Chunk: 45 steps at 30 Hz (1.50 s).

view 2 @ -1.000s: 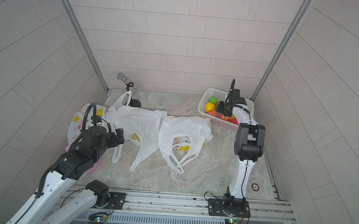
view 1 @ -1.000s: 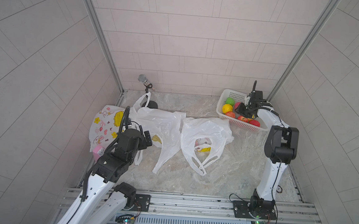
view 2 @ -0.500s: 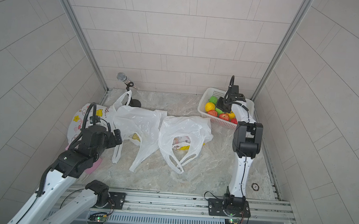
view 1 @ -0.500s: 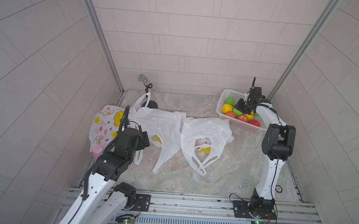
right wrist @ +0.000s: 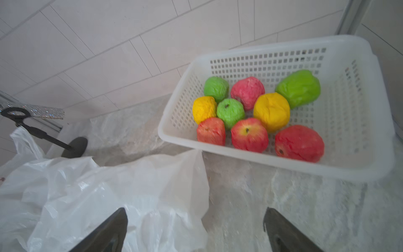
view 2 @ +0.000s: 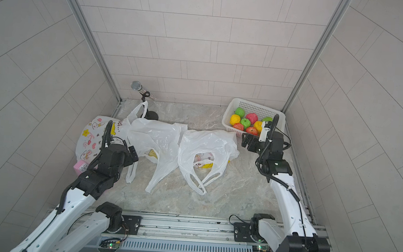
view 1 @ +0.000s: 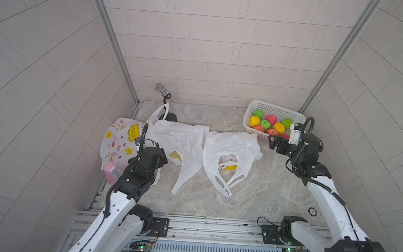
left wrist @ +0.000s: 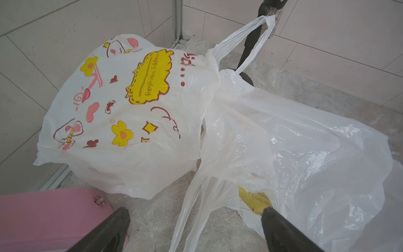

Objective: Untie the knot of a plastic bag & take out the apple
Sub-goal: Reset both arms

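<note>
Right gripper (right wrist: 194, 218): spread fully and empty; it hangs just in front of the white perforated plastic basket (right wrist: 239, 152).
Left gripper (left wrist: 194, 215): jaws equally wide apart, holding nothing, low above the floor between the pink box (left wrist: 43, 218) and the bags.
Printed bag: the bulging white plastic bag with yellow flowers and pink hearts (left wrist: 122, 113) sits by the left wall, near your left gripper. Its neck looks gathered, but you cannot make out a knot clearly.
Flat bags: one thin translucent white plastic bag (view 1: 182, 142) and its twin (view 1: 231, 146) lie slack mid-floor with loose handles.
Apples: the red, yellow and green apples (right wrist: 248, 135) fill the basket; none shows inside any bag.
Handling: expect light, limp, slippery film. Pinch the twisted handle strips, not the body, and pull gently, or the knot likely tightens.
</note>
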Motion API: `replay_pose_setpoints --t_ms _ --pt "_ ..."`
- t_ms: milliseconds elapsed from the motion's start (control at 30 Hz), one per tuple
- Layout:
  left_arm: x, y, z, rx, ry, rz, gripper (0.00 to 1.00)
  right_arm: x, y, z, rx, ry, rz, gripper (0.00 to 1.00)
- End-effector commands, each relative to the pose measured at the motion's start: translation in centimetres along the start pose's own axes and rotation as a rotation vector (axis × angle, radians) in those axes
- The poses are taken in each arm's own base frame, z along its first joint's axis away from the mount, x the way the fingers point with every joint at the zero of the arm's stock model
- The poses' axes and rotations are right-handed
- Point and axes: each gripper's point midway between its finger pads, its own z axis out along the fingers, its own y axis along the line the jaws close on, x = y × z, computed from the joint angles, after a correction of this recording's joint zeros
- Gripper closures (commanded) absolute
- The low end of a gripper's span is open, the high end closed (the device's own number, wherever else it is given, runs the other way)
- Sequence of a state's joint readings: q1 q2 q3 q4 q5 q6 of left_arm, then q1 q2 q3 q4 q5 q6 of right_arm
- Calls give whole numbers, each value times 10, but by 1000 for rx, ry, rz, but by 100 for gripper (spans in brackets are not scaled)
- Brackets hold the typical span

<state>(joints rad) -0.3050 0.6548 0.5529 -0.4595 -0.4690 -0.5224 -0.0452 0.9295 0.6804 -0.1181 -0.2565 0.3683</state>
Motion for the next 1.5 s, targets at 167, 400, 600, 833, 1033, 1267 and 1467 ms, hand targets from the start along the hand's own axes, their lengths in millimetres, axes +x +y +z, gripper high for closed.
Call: replay_pose_setpoints --t_ms 167,400,600,833,1033,1267,1467 --pt "-1 0 32 -56 -146 32 0 35 -73 -42 306 -337 -105 1" --pt "-15 -5 52 -104 -171 206 0 68 -75 -6 257 -194 -129 1" --pt "8 -7 87 -49 -234 303 0 75 -83 33 271 -112 -132 1" --pt "1 -12 112 80 -203 231 0 49 -80 66 216 -247 -215 1" --pt "-9 -15 125 217 -260 137 0 68 -82 88 178 -229 -223 1" --pt "8 -10 142 278 -293 106 0 66 -87 89 250 -203 -237 1" --pt "7 -20 154 281 -252 141 0 64 -93 86 310 -225 -229 1"
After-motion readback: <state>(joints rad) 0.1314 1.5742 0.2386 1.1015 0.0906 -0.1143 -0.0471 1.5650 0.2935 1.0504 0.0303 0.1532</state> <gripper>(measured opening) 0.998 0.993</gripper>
